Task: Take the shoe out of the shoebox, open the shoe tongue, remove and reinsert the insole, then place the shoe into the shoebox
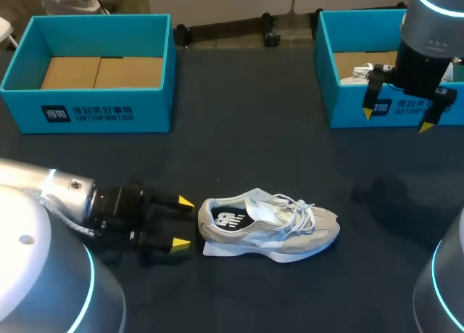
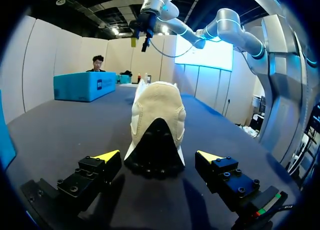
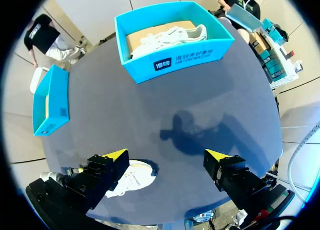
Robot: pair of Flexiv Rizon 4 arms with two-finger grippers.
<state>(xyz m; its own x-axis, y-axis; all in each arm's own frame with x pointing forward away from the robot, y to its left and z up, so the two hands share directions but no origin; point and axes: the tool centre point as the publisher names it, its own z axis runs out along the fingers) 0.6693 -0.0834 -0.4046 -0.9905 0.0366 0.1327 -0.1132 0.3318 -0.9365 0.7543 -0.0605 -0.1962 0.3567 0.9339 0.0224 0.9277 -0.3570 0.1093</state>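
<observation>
shoe out on the table, both grippers open

the shoe [image 1: 268, 228] lies on its sole on the dark table [image 1: 239, 151], at about 6 o'clock from the table's middle, outside both boxes. its toe points to 3 o'clock and its heel to 9 o'clock. the dark insole [image 1: 230, 218] shows in the opening, and the white laces [image 1: 297, 210] lie loose over the front.

the left gripper [image 1: 184, 222] is low over the table at the shoe's 9 o'clock, fingers spread and holding nothing. in the left wrist view the left gripper [image 2: 159, 156] has the heel of the shoe [image 2: 157, 115] just ahead of and between its yellow tips, with a gap on each side.

the right gripper [image 1: 396, 120] hangs at 2 o'clock, in front of the near wall of the right box [image 1: 341, 108], fingers apart and empty, well apart from the shoe. in the right wrist view the right gripper [image 3: 166, 155] looks down on the table, with the shoe [image 3: 131, 179] partly hidden behind one finger.

the right box [image 3: 185, 59] holds a second shoe [image 3: 170, 37], white, on a cardboard floor. the left box [image 1: 90, 108], at 10 o'clock, shows only its cardboard floor; it also shows as the left box [image 3: 50, 107] in the right wrist view.
</observation>
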